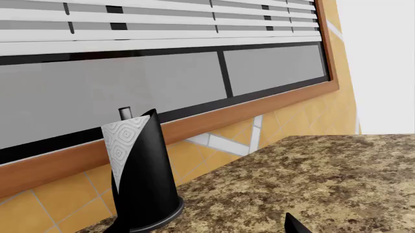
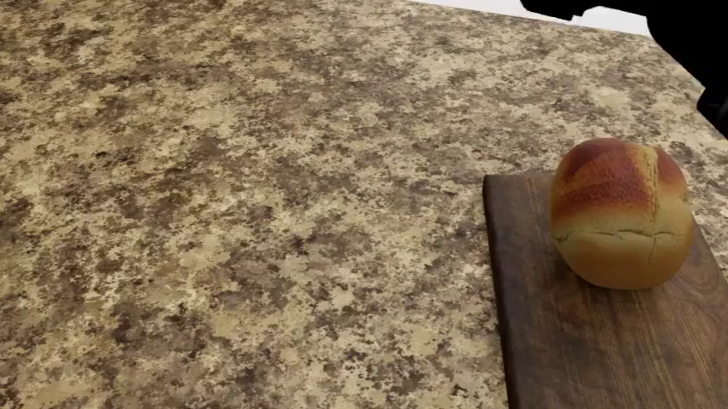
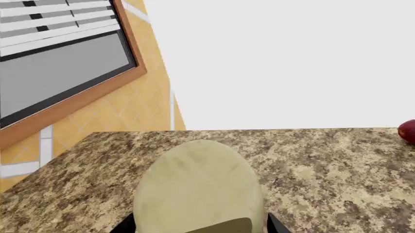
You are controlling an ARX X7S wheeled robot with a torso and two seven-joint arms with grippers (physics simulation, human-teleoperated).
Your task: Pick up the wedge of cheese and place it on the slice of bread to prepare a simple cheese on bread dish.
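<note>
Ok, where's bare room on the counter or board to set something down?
The granite counter left of the cutting board is bare throughout. The board's near end, in front of the bread loaf, is free too. The board's far end is taken by the loaf. A paper towel holder stands by the tiled wall.

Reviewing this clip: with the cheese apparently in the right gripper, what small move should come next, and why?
Probably carry the wedge of cheese across until it is over the slice of bread. The cheese fills the right wrist view above the countertop, while the loaf sits bare on the wooden board.
</note>
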